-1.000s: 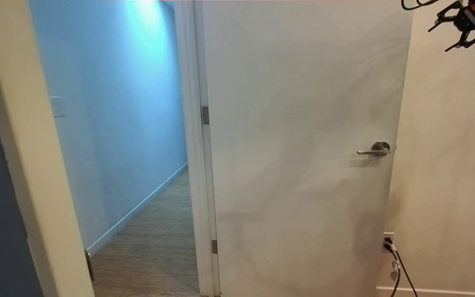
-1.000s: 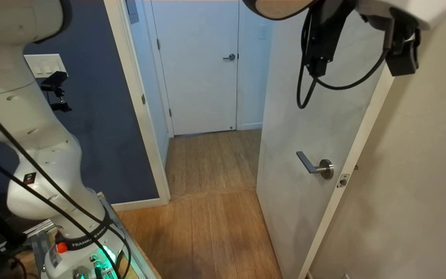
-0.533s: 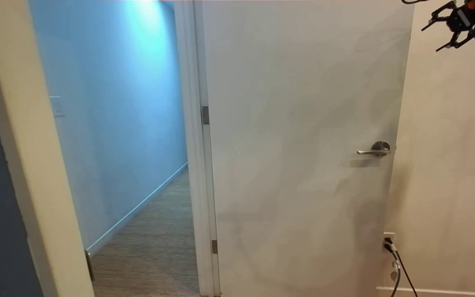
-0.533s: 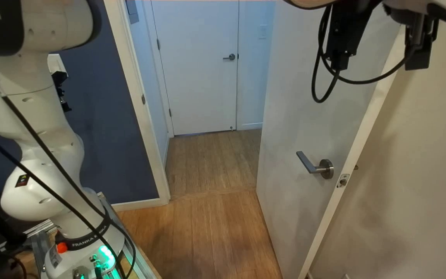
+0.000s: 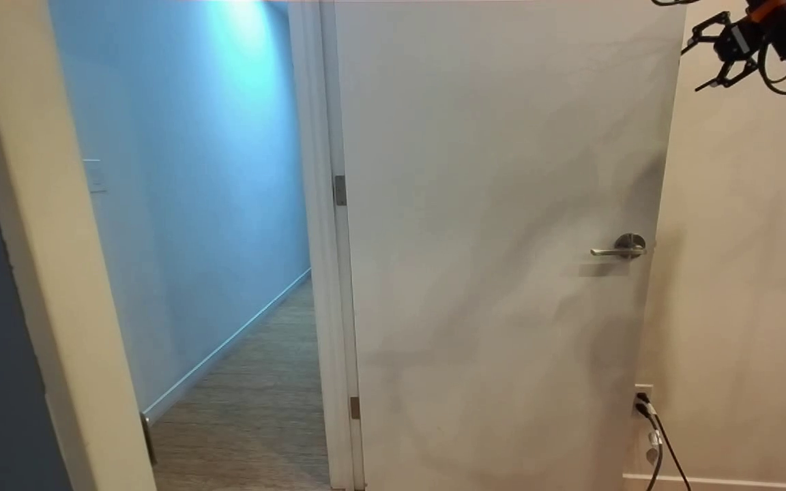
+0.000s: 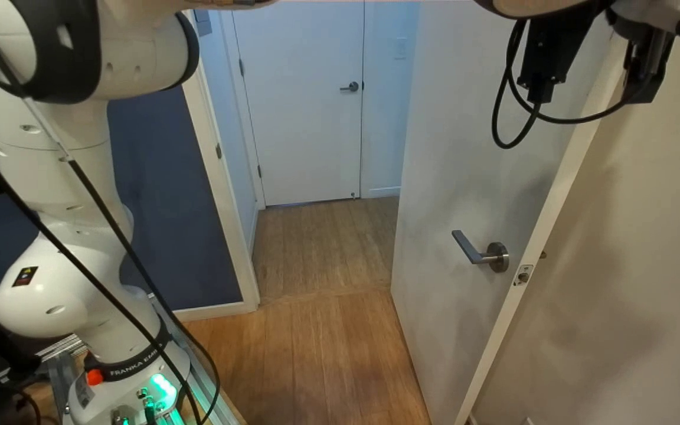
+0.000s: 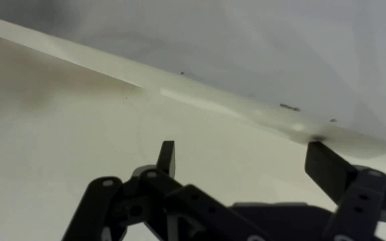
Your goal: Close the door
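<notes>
In an exterior view, we see the door (image 5: 502,225) standing open, hung by 2 visible hinges (image 5: 340,190) from the white frame (image 5: 323,239), its lever handle (image 5: 629,246) on the side away from them; a plain wall (image 5: 754,273) lies beyond that side. The gripper (image 5: 690,71) appears at upper right, higher in the view than the handle, with its jaws set wide apart. In an exterior view, the white arm (image 6: 51,189) rises at left from a base (image 6: 108,398) lit green, and the door stands open at right, its latch plate (image 6: 523,275) facing us; in the background we find a farther door (image 6: 298,118), closed. Black wrist hardware (image 6: 561,47) overlaps the upper part of the open door. In the wrist view, the 2 fingers (image 7: 166,157) enter from the lower border, well apart, with wall showing in the gap. The door's pale edge (image 7: 89,57) crosses as a slanting band from upper left toward the right, its greyer face above. The fingertip (image 7: 315,152) at right lies just beside this band; we cannot tell whether it touches.
</notes>
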`<state>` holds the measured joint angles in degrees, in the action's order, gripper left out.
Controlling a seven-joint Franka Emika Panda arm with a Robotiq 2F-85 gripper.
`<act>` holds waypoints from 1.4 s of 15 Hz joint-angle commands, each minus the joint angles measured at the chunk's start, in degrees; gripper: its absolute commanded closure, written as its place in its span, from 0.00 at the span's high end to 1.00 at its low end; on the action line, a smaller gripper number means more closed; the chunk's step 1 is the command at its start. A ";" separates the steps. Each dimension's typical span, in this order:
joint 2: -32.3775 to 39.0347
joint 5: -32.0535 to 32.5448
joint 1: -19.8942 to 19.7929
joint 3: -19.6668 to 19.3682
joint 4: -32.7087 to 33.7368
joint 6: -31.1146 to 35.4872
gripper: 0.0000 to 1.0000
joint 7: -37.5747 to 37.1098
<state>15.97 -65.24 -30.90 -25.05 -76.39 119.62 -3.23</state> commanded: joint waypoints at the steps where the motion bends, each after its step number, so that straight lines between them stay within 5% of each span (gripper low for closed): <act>1: 4.32 -3.24 -3.56 2.63 6.51 -3.28 1.00 -1.85; 14: 5.54 1.26 -11.24 5.73 10.50 -30.74 1.00 -3.46; 21: 3.01 2.99 -10.02 4.71 7.96 -36.95 1.00 -1.66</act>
<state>20.13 -64.14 -41.57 -20.47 -68.04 84.79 -5.41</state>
